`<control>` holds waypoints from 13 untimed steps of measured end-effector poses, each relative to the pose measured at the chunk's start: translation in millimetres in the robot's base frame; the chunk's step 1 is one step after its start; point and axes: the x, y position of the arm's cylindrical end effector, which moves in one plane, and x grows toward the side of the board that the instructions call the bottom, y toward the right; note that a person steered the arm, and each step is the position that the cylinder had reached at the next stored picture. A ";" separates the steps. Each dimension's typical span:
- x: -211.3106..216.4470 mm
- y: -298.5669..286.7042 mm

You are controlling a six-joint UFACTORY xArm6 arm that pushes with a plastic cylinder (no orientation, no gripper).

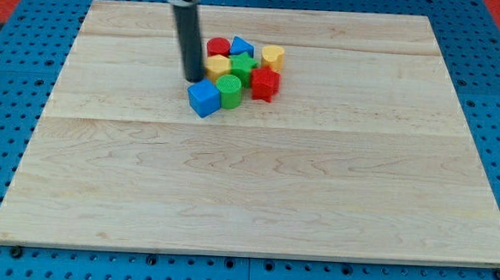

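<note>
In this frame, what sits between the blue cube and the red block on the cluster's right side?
The green cylinder lies between the blue cube and the red block, touching the cube, as the camera view shows. My tip stands just above the blue cube.

Single high front view over board [255, 200]

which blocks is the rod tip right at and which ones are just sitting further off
At the tip:
- my tip, at the cluster's left edge
- yellow block, beside it
- blue cube, just below it

Further off in the cluster:
- red cylinder
- blue block
- yellow cylinder
- green block
- green cylinder
- red block
</note>
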 end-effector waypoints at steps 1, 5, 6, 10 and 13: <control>65.1 50.7; 13.7 123.9; -23.4 127.3; -30.8 24.1; 30.3 -9.0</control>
